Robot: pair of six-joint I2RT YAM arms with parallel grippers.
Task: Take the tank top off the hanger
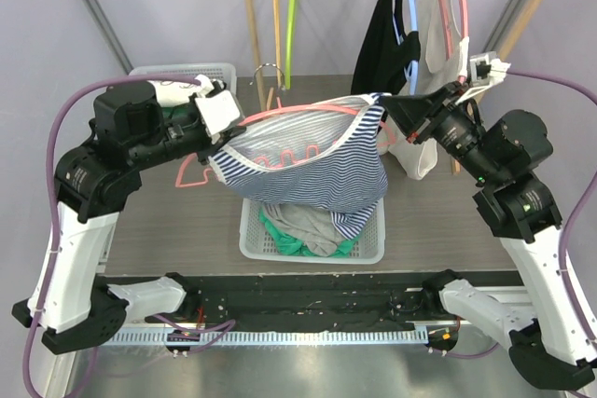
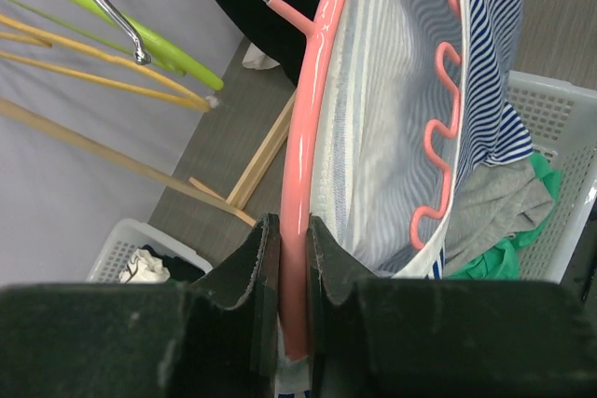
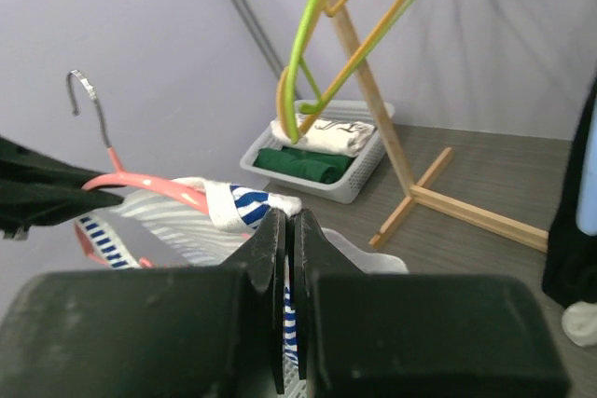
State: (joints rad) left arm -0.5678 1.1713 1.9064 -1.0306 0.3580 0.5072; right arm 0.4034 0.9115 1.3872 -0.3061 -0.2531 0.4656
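Above the white basket [image 1: 246, 228], the striped tank top [image 1: 312, 170] spans 9 to 3 o'clock, the jaws of the left gripper [image 2: 289, 230] clamped on its pink hanger [image 2: 312, 109] at 9, those of the right gripper [image 3: 284, 223] pinching fabric at 3.

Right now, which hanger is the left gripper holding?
The pink hanger carrying the striped tank top; the green hanger and the orange hanger hang bare.

Front basket: a white basket [image 1: 371, 247] on the bench [image 1: 168, 221]; we see a grey garment [image 1: 300, 221] over a green garment [image 1: 280, 238] inside.
Rear basket: a second basket [image 3: 359, 185] holds a white folded stack [image 3: 322, 135] beside a dark green folded stack [image 3: 300, 165].
Rail: we find a black garment [image 1: 381, 34] and a white garment [image 1: 429, 44] hanging, with a green hanger [image 1: 292, 16] nearby.
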